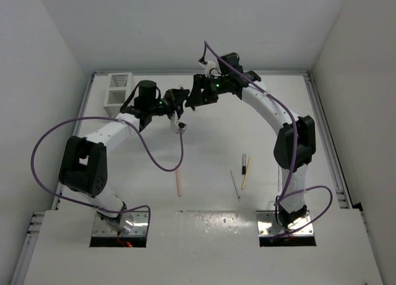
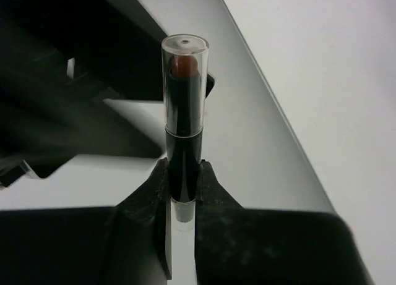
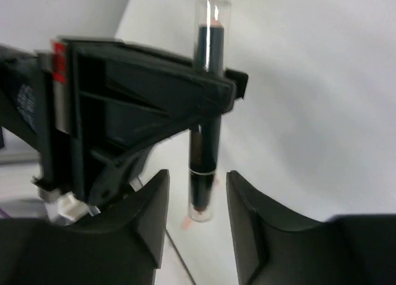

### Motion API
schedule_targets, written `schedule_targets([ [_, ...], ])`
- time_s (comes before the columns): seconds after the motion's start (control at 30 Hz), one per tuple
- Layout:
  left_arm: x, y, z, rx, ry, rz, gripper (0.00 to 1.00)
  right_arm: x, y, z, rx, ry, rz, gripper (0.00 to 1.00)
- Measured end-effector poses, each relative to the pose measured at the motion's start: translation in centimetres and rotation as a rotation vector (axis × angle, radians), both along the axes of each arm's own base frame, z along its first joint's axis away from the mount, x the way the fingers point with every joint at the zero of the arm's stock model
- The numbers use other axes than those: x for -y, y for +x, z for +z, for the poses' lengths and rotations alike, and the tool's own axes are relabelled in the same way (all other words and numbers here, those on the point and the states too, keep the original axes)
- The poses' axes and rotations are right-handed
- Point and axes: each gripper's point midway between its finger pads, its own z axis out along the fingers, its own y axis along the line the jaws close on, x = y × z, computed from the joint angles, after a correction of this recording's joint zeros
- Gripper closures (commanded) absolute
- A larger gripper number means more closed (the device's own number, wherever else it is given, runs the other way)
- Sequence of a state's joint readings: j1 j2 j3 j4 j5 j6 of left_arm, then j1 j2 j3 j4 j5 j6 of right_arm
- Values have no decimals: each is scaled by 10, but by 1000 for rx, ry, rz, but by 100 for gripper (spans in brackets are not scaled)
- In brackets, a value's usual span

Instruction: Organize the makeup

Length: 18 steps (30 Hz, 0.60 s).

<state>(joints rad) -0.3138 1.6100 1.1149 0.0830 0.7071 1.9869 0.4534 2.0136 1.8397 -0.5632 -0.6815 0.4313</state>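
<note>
Left wrist shows left gripper (image 2: pixel 183 172) pinching black stick (image 2: pixel 184 127), seemingly double-capped.

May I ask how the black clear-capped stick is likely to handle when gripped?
Probably rigid: the black stick stands straight. Its glossy round barrel may slip or twist, since the left jaws pinch just a short stretch.

Left end effector (image 2: pixel 183 175) clamped — right one (image 3: pixel 197 181) parted.

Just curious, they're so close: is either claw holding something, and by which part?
The left gripper pinches the black stick by its dark barrel, between its clear caps. The right gripper stands open around one end, not touching.
</note>
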Motion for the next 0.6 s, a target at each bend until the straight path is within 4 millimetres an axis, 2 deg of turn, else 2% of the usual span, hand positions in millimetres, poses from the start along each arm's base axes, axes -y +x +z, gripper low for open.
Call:
schedule_targets([
  [0.07,-2,1,-4,-40,-10,22,100,0,4,3,4,14,-12,0],
  [0.2,-14,10,-6,-162,-55,124,100,12,21,8,30,32,-56,0],
  [0.27,-20,20,3,-226,-98,178,100,27,38,11,37,42,-116,0],
  [0.33,-33,34,16,-275,-159,248,100,52,58,12,43,52,-210,0],
  [0.4,-51,45,25,-333,-227,325,100,87,76,13,38,53,-327,0],
  [0.5,-90,70,38,-456,-378,472,100,146,92,15,51,22,-497,0],
  [0.57,-124,94,50,-539,-518,579,100,171,96,19,88,-16,-561,0],
  [0.6,-144,108,56,-577,-599,633,100,177,95,22,105,-35,-573,0],
])
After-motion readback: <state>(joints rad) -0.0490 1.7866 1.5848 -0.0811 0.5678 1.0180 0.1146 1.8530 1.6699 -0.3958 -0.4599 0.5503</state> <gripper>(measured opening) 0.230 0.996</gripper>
